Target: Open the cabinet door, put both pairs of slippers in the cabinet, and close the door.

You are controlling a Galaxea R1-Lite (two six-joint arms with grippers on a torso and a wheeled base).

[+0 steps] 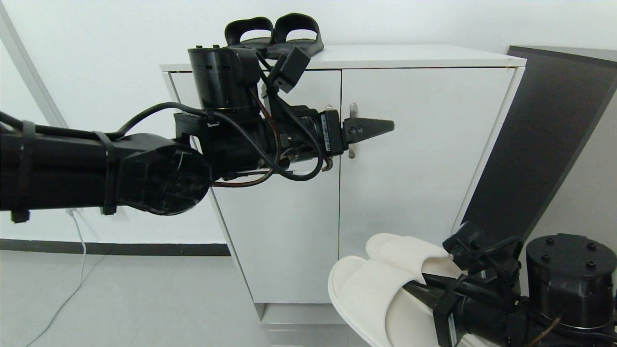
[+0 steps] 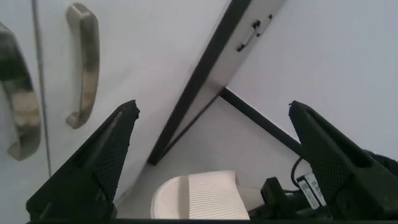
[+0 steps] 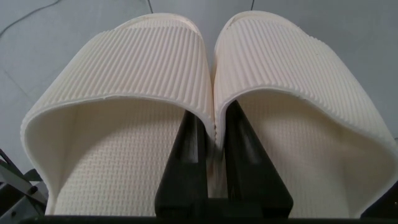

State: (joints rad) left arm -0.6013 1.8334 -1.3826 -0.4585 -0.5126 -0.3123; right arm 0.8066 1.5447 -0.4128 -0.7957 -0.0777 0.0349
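The white cabinet [image 1: 414, 183] stands with both doors closed, its two metal handles [image 1: 353, 110] at the centre seam. A pair of black slippers [image 1: 274, 31] lies on its top. My left gripper [image 1: 383, 127] hovers open at handle height just in front of the right door; the handles [image 2: 84, 68] lie off to one side of its fingers [image 2: 99, 168], and nothing is between them. Low at the right, my right gripper [image 1: 418, 285] is shut on the white slippers [image 1: 381, 284], pinching the inner strap edges of the pair [image 3: 155, 68] between its fingers [image 3: 186, 168].
A dark grey panel [image 1: 544, 144] leans beside the cabinet's right side. A white cable [image 1: 72, 279] trails over the grey floor at the left, below a black baseboard [image 1: 120, 248]. Open floor lies in front of the cabinet.
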